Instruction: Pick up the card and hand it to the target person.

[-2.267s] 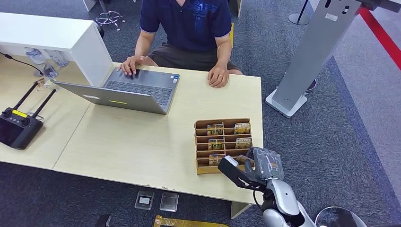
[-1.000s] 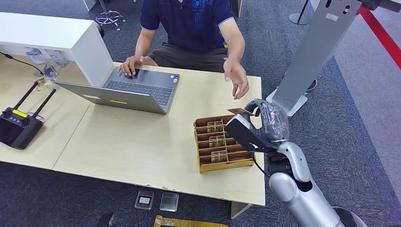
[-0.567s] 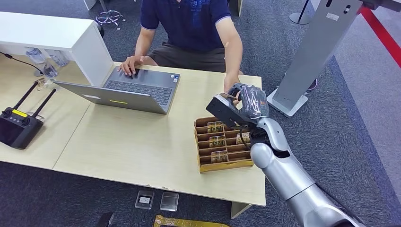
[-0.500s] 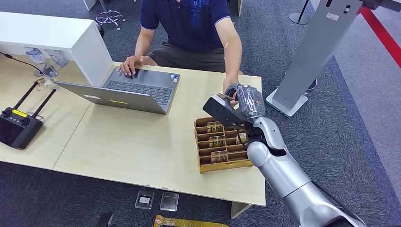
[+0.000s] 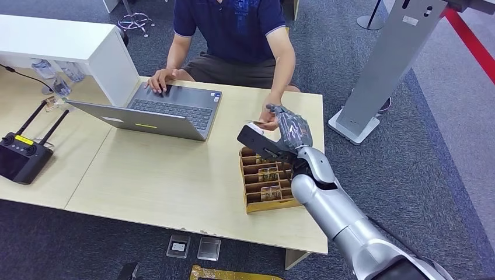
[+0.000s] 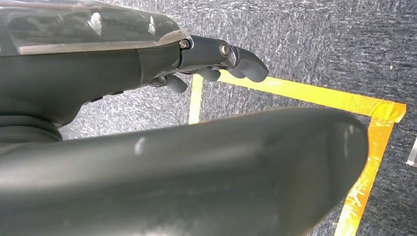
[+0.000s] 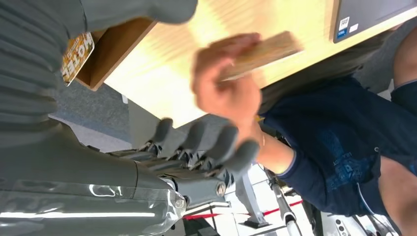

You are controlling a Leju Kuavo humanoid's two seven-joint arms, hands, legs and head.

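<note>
The card (image 7: 260, 51) is a tan, blurred strip pinched in the person's hand (image 7: 226, 88), apart from my fingers (image 7: 206, 142). My right hand (image 5: 290, 129) is stretched out over the table beyond the card box (image 5: 271, 178), its fingers spread and holding nothing. The person's hand (image 5: 269, 119) meets it there, with a pale edge of the card (image 5: 255, 124) showing. The person in a dark blue shirt (image 5: 233, 29) sits across the table. My left hand (image 6: 216, 59) hangs over the floor with its fingers loosely extended and nothing in them.
The wooden card box holds several more cards in its slots. An open laptop (image 5: 157, 111) lies under the person's other hand. A black controller (image 5: 23, 154) sits at the left, a grey stand (image 5: 382, 70) to the right. Yellow tape (image 6: 305, 96) marks the carpet.
My right hand rose from the box with the card and swung toward the person. The person's hand reached in and took the card, and my fingers have spread.
</note>
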